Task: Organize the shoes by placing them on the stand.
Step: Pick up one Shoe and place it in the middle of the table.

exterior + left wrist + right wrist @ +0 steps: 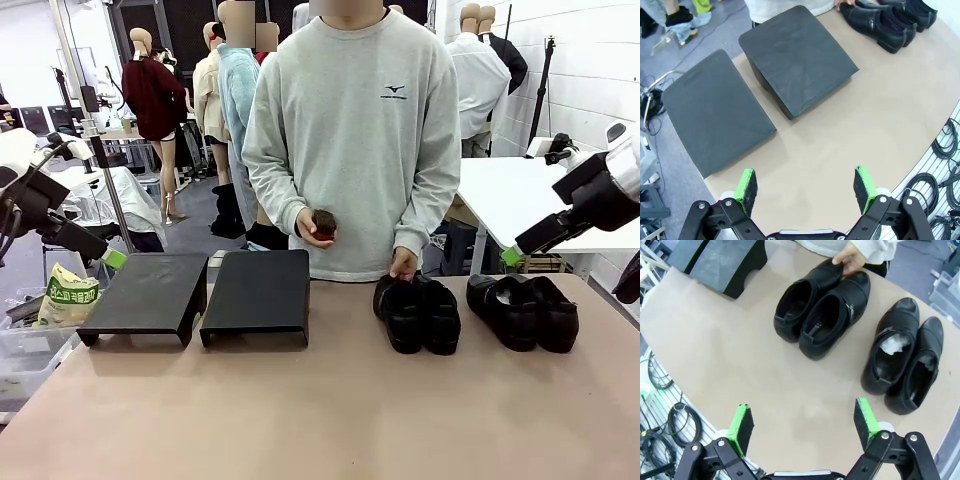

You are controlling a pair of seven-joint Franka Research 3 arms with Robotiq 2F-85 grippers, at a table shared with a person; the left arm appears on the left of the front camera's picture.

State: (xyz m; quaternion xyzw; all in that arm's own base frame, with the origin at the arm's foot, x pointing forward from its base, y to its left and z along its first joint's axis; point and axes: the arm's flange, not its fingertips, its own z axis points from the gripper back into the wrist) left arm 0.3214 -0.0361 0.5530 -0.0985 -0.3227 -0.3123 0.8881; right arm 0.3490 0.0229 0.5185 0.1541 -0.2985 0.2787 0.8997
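Observation:
Two pairs of black shoes stand on the tan table at the right. The person's hand (403, 265) rests on the nearer-middle pair (417, 313) (822, 310). The other pair (523, 310) (902, 357) has white paper stuffed inside. Two black stands (145, 295) (258, 295) sit side by side at the left, both bare on top (715, 117) (797, 57). My left gripper (110, 258) (805, 186) hangs open above the table's left edge, near the stands. My right gripper (512, 256) (802, 426) is open, high above the shoes, holding nothing.
The person stands at the far edge and holds a small dark red object (322, 224) in the other hand. A printed bag (68, 295) and a clear bin (25, 350) sit off the table's left side. Cables (940, 150) hang beside the table. A white table (510, 195) stands behind at right.

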